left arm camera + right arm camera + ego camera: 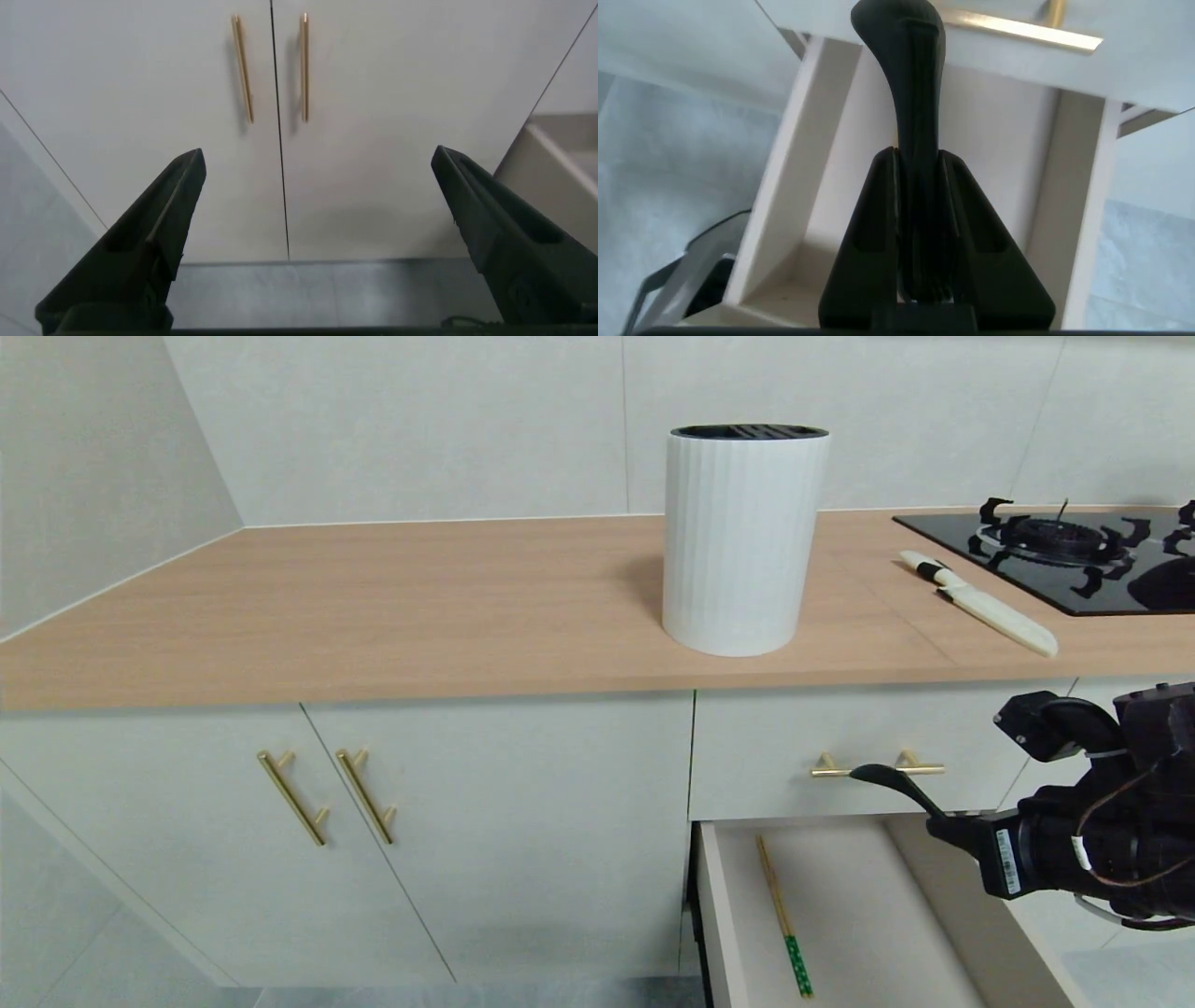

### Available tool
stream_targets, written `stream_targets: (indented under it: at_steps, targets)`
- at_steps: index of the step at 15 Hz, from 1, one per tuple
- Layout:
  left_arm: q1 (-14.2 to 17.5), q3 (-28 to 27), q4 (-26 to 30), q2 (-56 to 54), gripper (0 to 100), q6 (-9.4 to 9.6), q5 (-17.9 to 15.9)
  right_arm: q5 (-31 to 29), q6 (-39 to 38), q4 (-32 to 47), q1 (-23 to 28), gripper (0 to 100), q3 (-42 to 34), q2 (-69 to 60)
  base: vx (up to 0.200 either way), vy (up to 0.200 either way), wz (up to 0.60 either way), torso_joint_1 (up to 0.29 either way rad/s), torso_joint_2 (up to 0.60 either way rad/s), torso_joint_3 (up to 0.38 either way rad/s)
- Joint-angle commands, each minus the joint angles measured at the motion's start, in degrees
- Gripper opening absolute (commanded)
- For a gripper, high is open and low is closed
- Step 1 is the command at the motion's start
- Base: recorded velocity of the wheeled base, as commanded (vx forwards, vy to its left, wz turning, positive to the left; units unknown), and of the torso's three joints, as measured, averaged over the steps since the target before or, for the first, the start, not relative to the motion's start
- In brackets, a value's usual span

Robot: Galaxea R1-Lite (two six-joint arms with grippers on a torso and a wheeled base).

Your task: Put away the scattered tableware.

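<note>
Right claw [915, 168] clamps black spoon [901, 56] (over open drawer [724, 915]); left claw [316, 159] apart

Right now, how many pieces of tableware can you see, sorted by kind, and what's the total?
knife: 1, lying on the counter
black spoon: 1, held in the right pincer
chopstick: 1 visible, in the open drawer; can't tell if it's a pair lying together
Total: 3

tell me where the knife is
In the head view the knife lies on the right of the counter, between the white knife block and the black stove.
</note>
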State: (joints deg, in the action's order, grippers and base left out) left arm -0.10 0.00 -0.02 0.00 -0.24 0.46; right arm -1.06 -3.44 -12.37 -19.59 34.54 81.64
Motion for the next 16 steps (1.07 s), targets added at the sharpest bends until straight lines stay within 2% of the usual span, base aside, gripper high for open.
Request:
stream_targets:
  at_steps: [1, 8, 16]
  targets:
    - [0.01, 0.0, -0.06, 0.09, 100, -0.02, 0.06, 0.01, 0.01, -0.02, -0.01, 0, 0.01, 0.89, 0.0, 0.0, 0.0, -0.168, 0.46, 0.295]
    - [0.01, 0.0, -0.06, 0.09, 100, -0.02, -0.02, 0.01, 0.01, -0.02, -0.01, 0, -0.17, 1.15, 0.0, 0.0, 0.0, -0.115, 0.4, 0.282]
    - [0.01, 0.0, -0.06, 0.09, 100, -0.02, 0.06, -0.43, 0.01, -0.11, 0.08, 0, 0.01, 5.37, 0.0, 0.0, 0.0, -0.007, 0.02, 0.013]
